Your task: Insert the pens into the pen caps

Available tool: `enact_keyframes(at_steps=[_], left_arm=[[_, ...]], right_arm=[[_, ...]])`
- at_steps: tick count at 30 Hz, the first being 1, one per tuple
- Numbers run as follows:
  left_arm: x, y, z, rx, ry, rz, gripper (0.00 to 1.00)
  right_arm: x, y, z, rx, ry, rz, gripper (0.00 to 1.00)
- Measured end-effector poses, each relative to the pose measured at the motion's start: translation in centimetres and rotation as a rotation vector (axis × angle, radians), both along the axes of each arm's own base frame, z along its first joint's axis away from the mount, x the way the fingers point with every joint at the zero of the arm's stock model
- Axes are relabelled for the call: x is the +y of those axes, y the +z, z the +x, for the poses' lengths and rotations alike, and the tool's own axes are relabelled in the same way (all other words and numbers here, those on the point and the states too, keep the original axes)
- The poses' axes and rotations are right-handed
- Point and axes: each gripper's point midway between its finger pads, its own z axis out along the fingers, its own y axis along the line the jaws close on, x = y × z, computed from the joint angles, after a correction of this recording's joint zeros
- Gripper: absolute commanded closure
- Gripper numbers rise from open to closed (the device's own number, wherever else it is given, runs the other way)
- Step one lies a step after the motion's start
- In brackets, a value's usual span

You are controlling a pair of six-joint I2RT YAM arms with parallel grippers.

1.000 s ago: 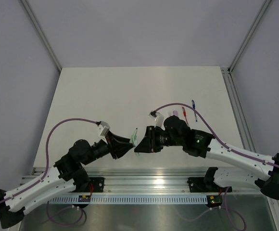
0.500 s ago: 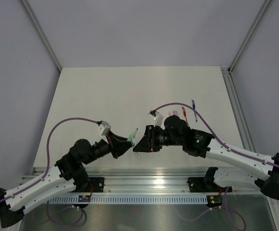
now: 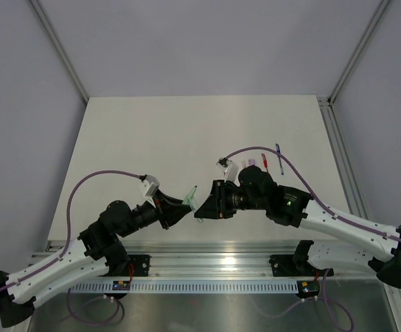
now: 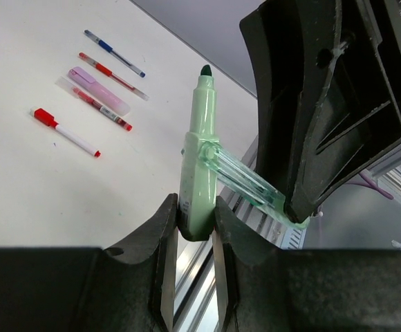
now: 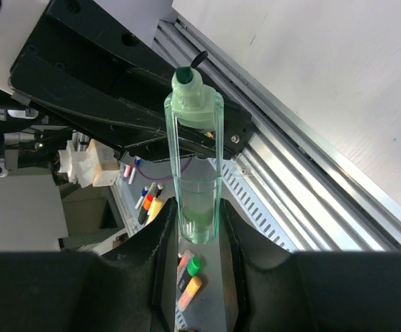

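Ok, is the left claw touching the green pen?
Touching. The left wrist view shows the left gripper with both fingers pressed against the sides of the pale green pen.

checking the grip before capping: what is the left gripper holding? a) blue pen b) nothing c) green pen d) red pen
c: the left gripper is clamped on the green pen, tip up, while the right gripper holds the cap
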Motion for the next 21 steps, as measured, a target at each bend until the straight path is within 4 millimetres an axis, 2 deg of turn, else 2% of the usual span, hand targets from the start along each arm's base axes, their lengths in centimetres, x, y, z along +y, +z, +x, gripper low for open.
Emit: enact_keyframes(at_steps=[3,12,17,21], left_arm=[[0.3,-0.2,-0.2,0.006,0.000,0.000,1.00],[0.9,-0.3,-1.2,0.006,-0.018,-0.040,1.00],[0.7,0.2,-1.5,0.007,-0.033,-0.061,1.00],[0.8,-0.1,-1.5,0.014,-0.035,-0.055,1.00]], right_arm=[[-0.5,0.6,0.4,-0.032,-0.022,-0.037,0.94],[-2.4,4.6,3.3,-0.189,-0.160,-0.103,0.93],[-2.3,5.7,4.7,-0.247,-0.198,-0.116,0.93],[-1.6,5.7,5.3,-0.268,-0.195,-0.135,0.93]])
